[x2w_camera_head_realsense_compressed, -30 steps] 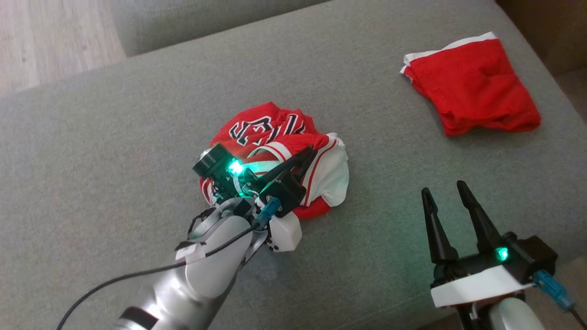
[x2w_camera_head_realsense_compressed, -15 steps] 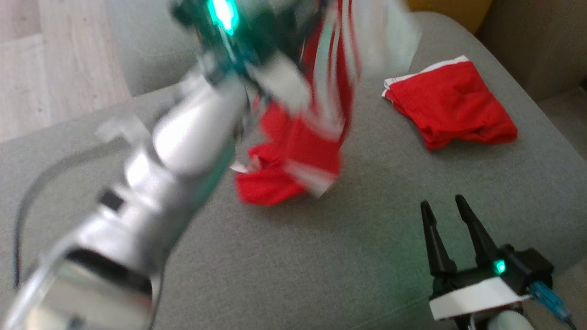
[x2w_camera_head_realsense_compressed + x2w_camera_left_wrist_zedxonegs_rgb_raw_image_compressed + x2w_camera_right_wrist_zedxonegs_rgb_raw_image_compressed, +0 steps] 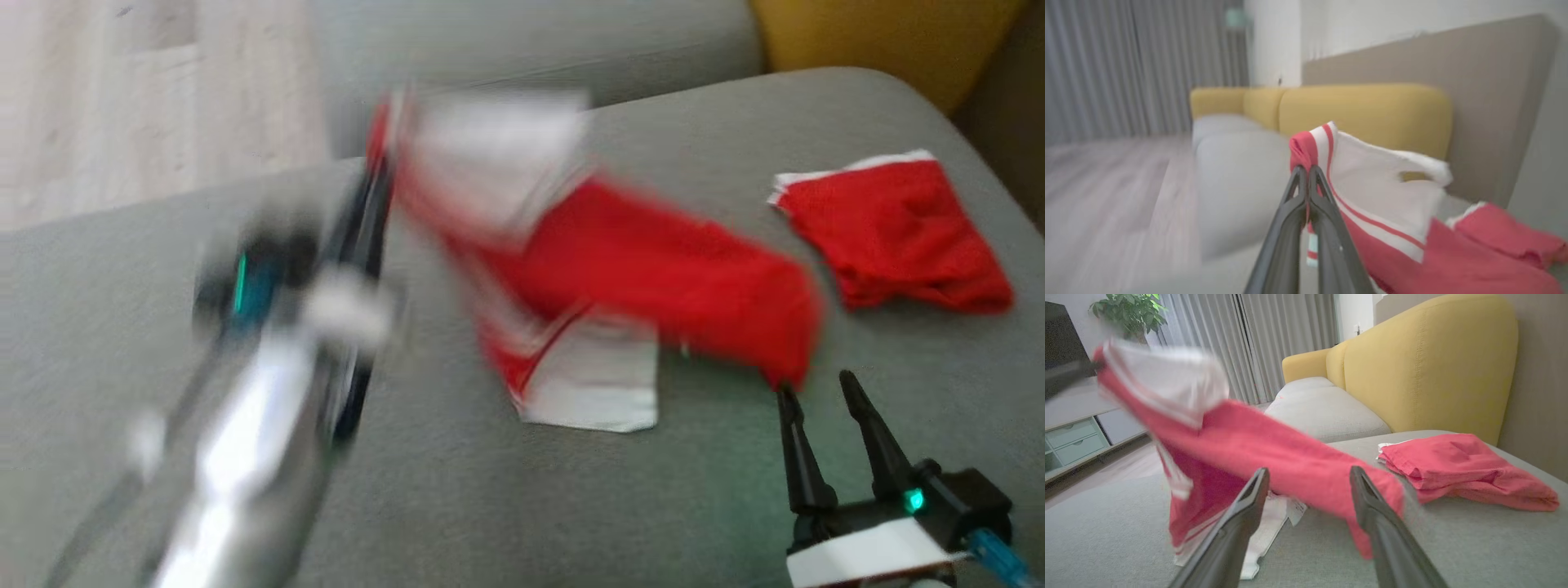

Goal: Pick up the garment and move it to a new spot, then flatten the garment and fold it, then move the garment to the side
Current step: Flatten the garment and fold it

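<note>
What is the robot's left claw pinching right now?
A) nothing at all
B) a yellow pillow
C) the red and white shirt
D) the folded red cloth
C: in the left wrist view the left gripper has its two fingers shut on the red-striped edge of the shirt, which trails from it, while the folded red cloth lies apart from it.

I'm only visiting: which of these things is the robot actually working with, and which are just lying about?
In the job:
- red-and-white jersey, held up, one end on the grey seat
- left jaws, shut on its striped edge
- right jaws, open and empty

Lying about:
- folded red garment
- yellow sofa back
- potted plant
</note>
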